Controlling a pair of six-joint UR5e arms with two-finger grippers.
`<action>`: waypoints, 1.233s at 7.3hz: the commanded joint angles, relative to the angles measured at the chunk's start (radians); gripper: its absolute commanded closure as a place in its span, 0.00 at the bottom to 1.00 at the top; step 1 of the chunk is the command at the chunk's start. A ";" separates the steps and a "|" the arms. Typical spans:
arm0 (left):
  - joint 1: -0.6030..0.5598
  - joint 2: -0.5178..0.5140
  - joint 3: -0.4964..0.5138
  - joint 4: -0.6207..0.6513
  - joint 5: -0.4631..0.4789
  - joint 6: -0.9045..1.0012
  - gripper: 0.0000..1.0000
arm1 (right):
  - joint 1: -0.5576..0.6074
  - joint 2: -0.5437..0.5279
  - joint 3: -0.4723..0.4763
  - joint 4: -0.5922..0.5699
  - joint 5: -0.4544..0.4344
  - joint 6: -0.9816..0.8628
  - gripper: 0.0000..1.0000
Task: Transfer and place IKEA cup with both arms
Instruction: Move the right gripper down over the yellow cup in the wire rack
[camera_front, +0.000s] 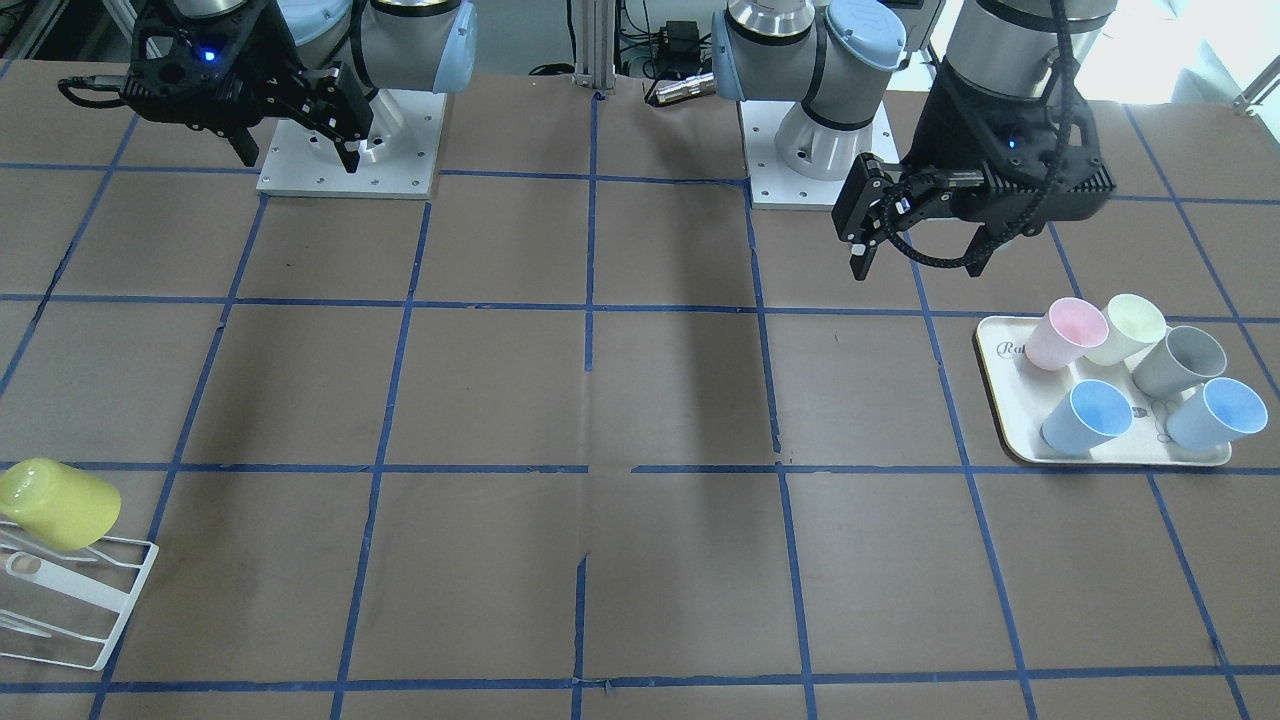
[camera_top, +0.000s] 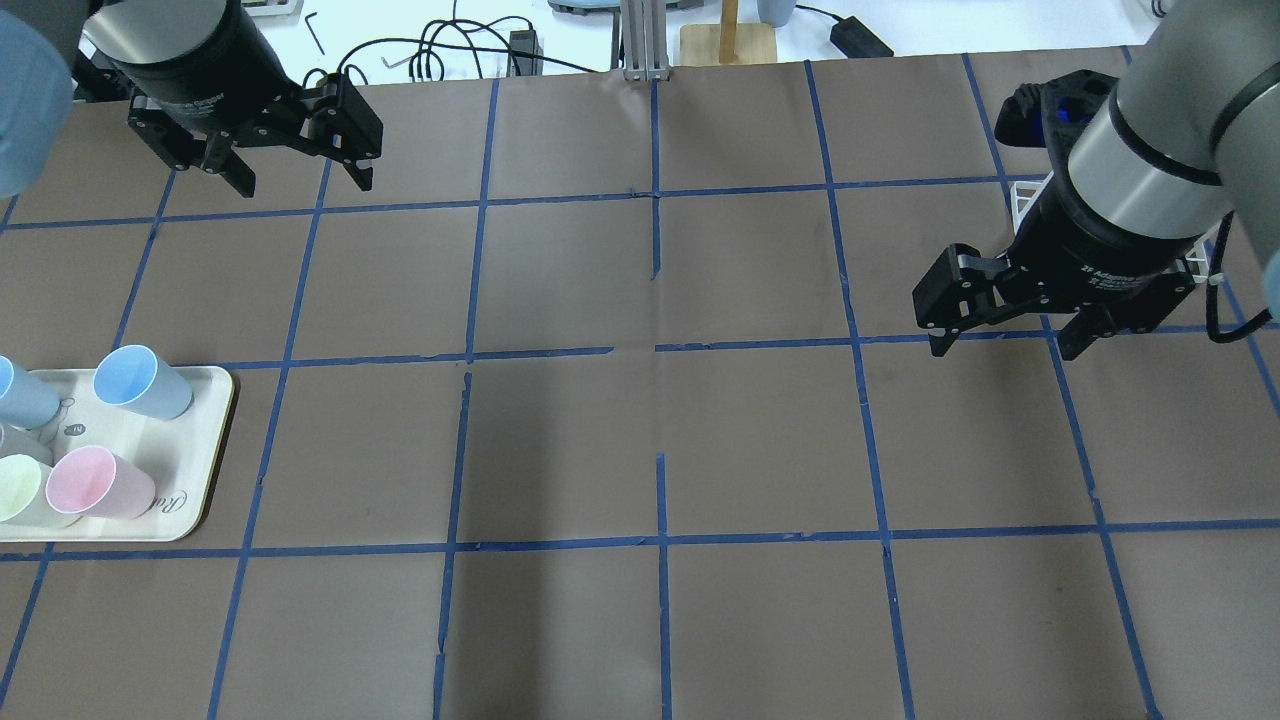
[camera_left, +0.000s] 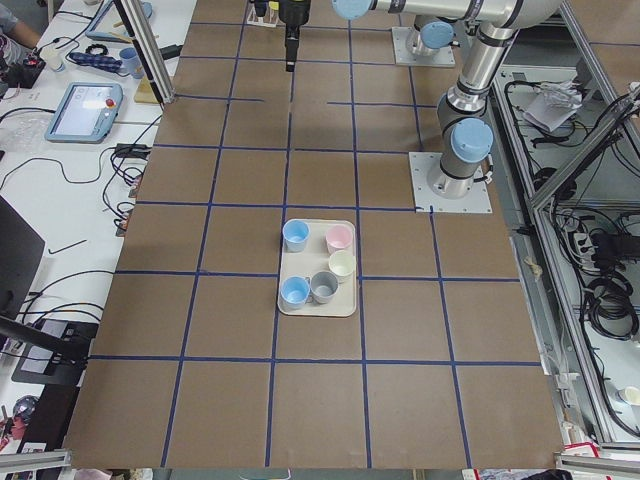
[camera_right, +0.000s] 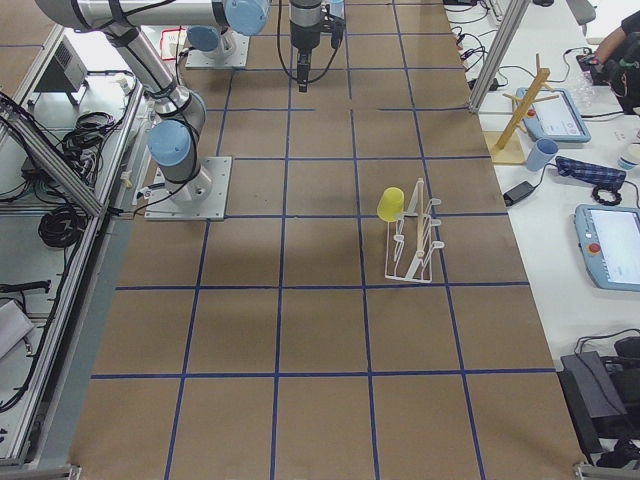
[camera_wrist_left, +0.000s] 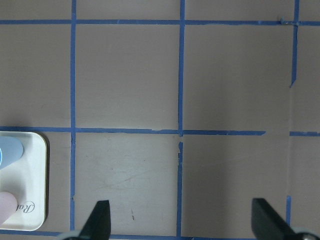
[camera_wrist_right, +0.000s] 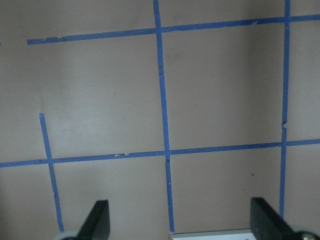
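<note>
overhead exterior view shows the left gripper (camera_top: 305, 182) and the right gripper (camera_top: 1003, 347) both wide open, holding nothing, up over the table (camera_top: 560, 450). the yellow ikea cup (camera_front: 55, 503) sits tipped on a white rack (camera_front: 128, 605) on the robot's right side, far from the tray (camera_front: 1003, 385) of other cups (camera_front: 1090, 415). i think the job is only starting. next the right gripper should go down to the cup and pinch its side gently.

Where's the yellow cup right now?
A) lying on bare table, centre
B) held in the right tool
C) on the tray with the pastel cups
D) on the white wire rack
D: the yellow cup rests on the white wire rack, far from the tray.
</note>
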 joint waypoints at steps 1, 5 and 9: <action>0.000 -0.008 0.002 -0.002 0.011 0.000 0.00 | 0.000 0.043 -0.065 0.037 0.008 -0.001 0.00; 0.000 -0.017 -0.013 0.001 0.009 -0.006 0.00 | -0.002 0.042 -0.056 0.028 0.003 -0.013 0.00; 0.003 -0.020 -0.015 0.002 0.008 0.002 0.00 | -0.104 0.099 -0.076 -0.026 0.005 -0.053 0.00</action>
